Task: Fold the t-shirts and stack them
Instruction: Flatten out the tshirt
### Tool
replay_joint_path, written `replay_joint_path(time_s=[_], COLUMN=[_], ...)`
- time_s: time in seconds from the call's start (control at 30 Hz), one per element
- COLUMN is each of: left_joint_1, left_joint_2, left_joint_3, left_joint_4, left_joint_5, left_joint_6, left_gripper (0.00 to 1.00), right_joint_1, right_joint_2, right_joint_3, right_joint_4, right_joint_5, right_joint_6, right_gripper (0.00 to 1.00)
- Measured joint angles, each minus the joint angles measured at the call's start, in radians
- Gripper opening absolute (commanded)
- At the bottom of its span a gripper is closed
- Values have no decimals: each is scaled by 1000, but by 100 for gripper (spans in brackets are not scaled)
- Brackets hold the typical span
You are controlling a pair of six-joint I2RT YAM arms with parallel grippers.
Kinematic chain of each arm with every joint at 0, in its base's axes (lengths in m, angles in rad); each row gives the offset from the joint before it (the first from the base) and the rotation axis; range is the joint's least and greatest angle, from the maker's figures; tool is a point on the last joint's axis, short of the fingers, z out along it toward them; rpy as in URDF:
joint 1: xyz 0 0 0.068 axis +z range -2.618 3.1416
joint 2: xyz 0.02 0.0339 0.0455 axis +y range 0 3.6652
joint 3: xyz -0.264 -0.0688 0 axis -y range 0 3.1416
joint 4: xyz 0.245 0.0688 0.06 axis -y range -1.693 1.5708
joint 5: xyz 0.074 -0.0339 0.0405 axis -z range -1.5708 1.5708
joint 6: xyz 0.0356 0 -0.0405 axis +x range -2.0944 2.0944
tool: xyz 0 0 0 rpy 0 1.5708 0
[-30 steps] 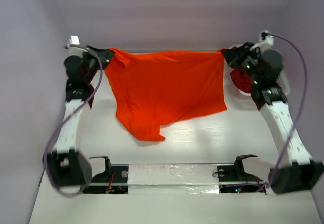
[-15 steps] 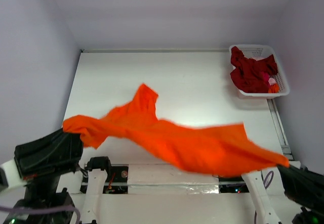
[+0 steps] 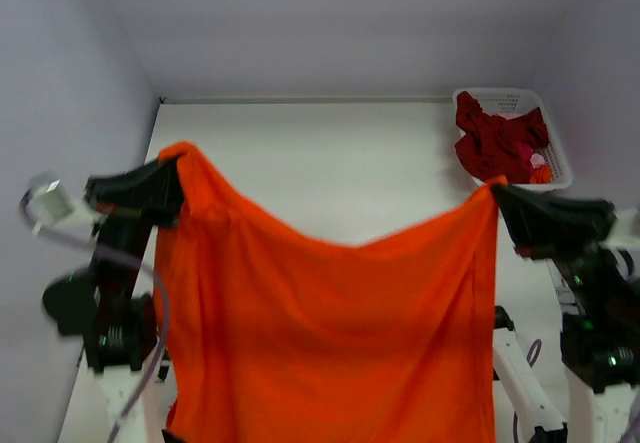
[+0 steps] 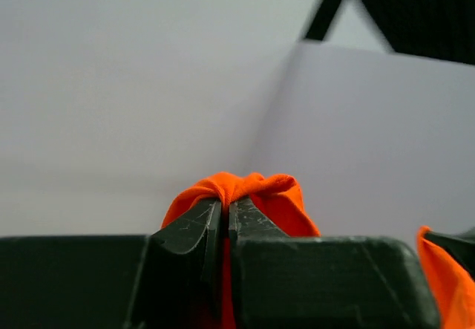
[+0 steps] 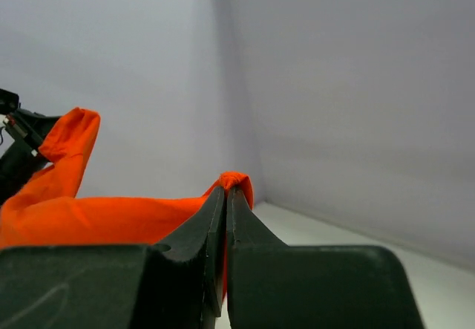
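Orange t-shirt [image 3: 330, 333] aloft, corners tight in left and right jaws.

I find nothing I can read in any of my views. The orange t-shirt [image 3: 330, 333] shows plain cloth. The white basket [image 3: 497, 93] carries no legible mark.

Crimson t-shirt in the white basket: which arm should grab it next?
Right, likely: white latticed plastic basket sits beyond the right gripper, far from the left gripper. Both clamp the orange cloth t-shirt.
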Motion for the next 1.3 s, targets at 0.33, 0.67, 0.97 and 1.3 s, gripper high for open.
replay_joint_path(time_s=[0.33,0.67,0.97,1.3], left_joint_1=[0,-2,-2,3], left_joint_2=[630,1133,1293,1397], left_joint_3=[-298,-195,18,61], left_joint_4=[125,225,246,265], left_joint_5=[-125,-211,-199,-169], left_joint_6=[11,-9,1,10], left_gripper=[0,0,0,0], right_joint_1=[0,2,5,5], right_joint_2=[484,1028,1308,1515], right_joint_3=[-189,-117,160,273], right_joint_4=[117,200,196,174], right_joint_5=[149,208,199,142], right_joint_6=[-45,-52,-82,-52], right_gripper=[0,0,0,0])
